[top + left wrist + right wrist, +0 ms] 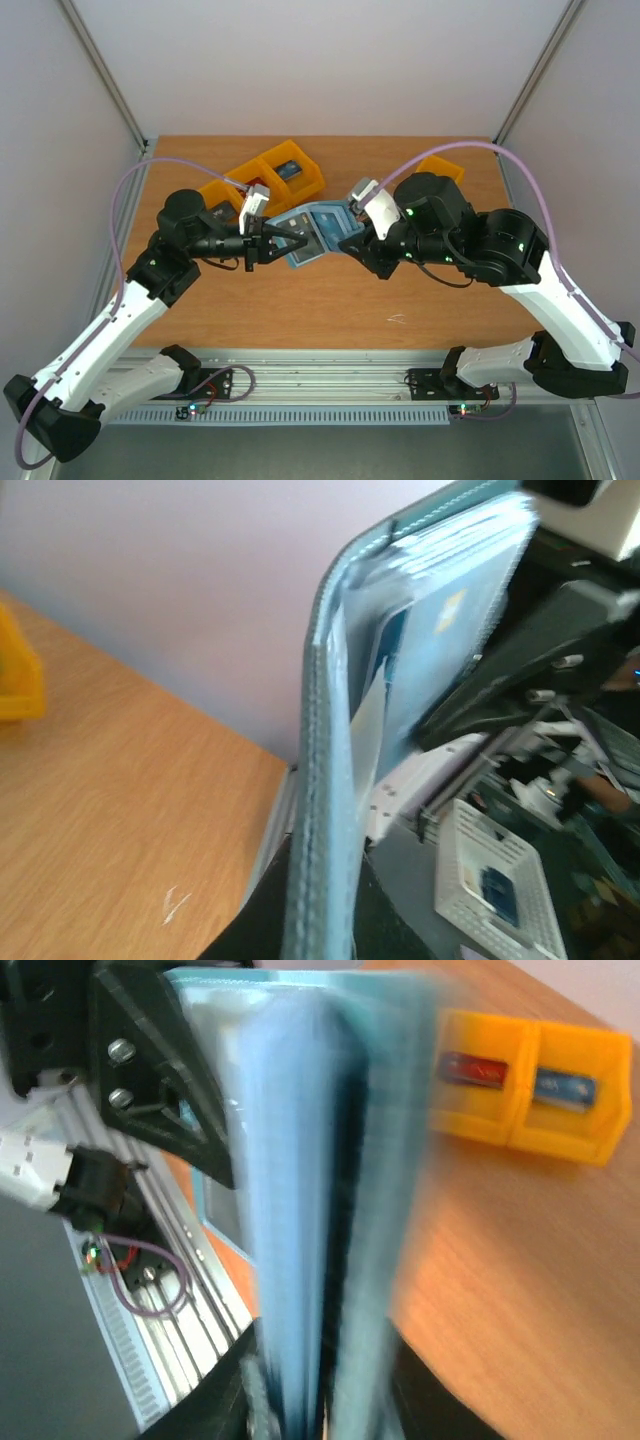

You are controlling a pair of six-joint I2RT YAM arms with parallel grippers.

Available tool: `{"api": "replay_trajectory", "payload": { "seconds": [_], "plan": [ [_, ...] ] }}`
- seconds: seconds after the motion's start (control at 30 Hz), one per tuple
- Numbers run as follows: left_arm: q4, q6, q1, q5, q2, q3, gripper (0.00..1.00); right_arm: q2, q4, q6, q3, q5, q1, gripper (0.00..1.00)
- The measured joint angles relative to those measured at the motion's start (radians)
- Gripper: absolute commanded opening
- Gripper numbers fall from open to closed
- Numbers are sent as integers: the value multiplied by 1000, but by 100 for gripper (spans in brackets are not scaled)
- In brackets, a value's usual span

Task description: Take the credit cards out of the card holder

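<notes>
The blue-teal card holder [318, 232] hangs opened above the middle of the table, held by the left arm. My left gripper [290, 243] is shut on its left flap, whose edge [330, 810] runs up between the jaws of that gripper [325, 905]. A blue credit card [425, 665] shows inside a pocket. My right gripper [352, 238] opens around the right flap; the blurred holder [320, 1210] fills the gap of that gripper [320, 1385]. A red card [472, 1068] and a blue card [565, 1087] lie in the orange bins.
Orange bins [270, 180] stand at the back of the table, behind the left gripper. A small white scratch [396, 320] marks the wood near the front edge. A white basket [470, 850] sits beyond the table edge.
</notes>
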Motion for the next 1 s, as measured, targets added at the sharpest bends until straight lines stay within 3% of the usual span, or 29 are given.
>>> {"api": "replay_trajectory", "payload": {
  "seconds": [0.17, 0.3, 0.37, 0.47, 0.63, 0.8, 1.0],
  "plan": [
    [-166, 24, 2, -217, 0, 4, 0, 11, -51, 58, 42, 108, -101, 43],
    [-374, 105, 2, -499, 26, 24, 0, 32, -108, 110, 108, 180, -140, 34],
    [-467, 153, 4, -611, 48, 37, 0, 40, -114, 122, 123, 140, -140, 30],
    [-533, 187, 8, -663, 62, 43, 0, 59, -83, 118, 106, -11, -117, 30],
    [-445, 149, 8, -470, 46, 43, 0, 85, 82, 100, -38, -252, -62, 29],
    [-173, 35, 6, -191, 7, 24, 0, 66, 192, 99, -126, -327, -79, 26],
    [20, -43, 7, -19, -4, 3, 0, 26, 246, 121, -145, -338, -109, 23]
  ]
}}
